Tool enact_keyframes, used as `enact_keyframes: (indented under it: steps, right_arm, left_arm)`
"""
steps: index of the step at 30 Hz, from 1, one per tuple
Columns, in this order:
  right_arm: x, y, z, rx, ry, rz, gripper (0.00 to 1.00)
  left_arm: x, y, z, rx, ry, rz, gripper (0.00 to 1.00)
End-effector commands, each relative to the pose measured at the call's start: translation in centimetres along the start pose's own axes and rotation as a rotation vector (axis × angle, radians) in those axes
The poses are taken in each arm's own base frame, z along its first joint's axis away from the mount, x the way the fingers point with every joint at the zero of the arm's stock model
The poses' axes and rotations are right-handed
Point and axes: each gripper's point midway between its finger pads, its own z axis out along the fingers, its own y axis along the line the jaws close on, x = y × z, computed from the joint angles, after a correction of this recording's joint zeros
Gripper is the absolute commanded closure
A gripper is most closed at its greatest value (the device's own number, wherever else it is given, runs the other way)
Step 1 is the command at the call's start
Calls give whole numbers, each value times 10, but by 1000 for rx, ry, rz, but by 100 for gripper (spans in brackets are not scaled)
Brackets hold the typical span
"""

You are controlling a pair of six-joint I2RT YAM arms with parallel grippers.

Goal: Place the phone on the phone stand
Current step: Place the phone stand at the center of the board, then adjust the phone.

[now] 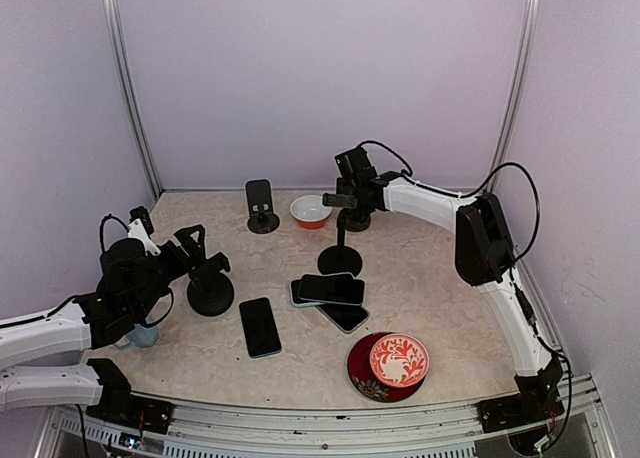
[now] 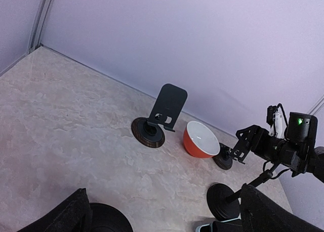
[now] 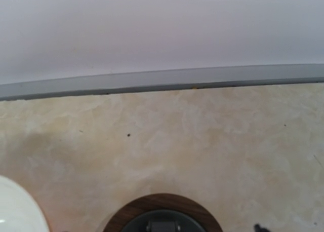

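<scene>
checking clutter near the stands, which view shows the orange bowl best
Left wrist: the orange bowl is large, outside and white inside clear. Top view shows it small at the back; right wrist only a white sliver, perhaps its rim.

An orange bowl (image 1: 311,211) with a white inside sits on the marbled tabletop (image 1: 440,288), just left of the right pincer (image 1: 338,200) and near the lilac back wall (image 1: 320,78). Well in front of that pincer, by the near edge, a red-and-white floral dish (image 1: 399,359) rests on a darker red plate (image 1: 360,380). A pale blue cup (image 1: 143,335), partly hidden, stands left of the left pincer (image 1: 207,254) and nearer the front edge.
</scene>
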Motion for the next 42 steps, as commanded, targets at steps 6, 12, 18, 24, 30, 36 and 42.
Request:
enact_keyframes:
  steps: [6,12,18,24,30,36,42]
  right_arm:
    - [-49,3,-14,-51,-101,56,25]
    - [-62,22,-26,-155,-117,34,0]
    - [-79,27,-44,-182,-153,19,0]
    - [-99,23,-73,-223,-182,-6,0]
    - [-115,5,-139,-329,-257,-56,0]
    - [-84,-26,-208,-483,-300,-44,0]
    - [3,-25,-255,-696,-171,-128,0]
  left_arm:
    - [57,50,-5,-163,194,203,1]
    - [57,51,-5,-166,194,204,1]
    - [56,51,-5,-168,192,204,1]
    - [56,52,-5,-170,190,204,1]
    - [55,52,-6,-173,188,206,1]
    - [52,52,-7,-174,180,205,1]
    - [53,52,-7,-168,177,202,1]
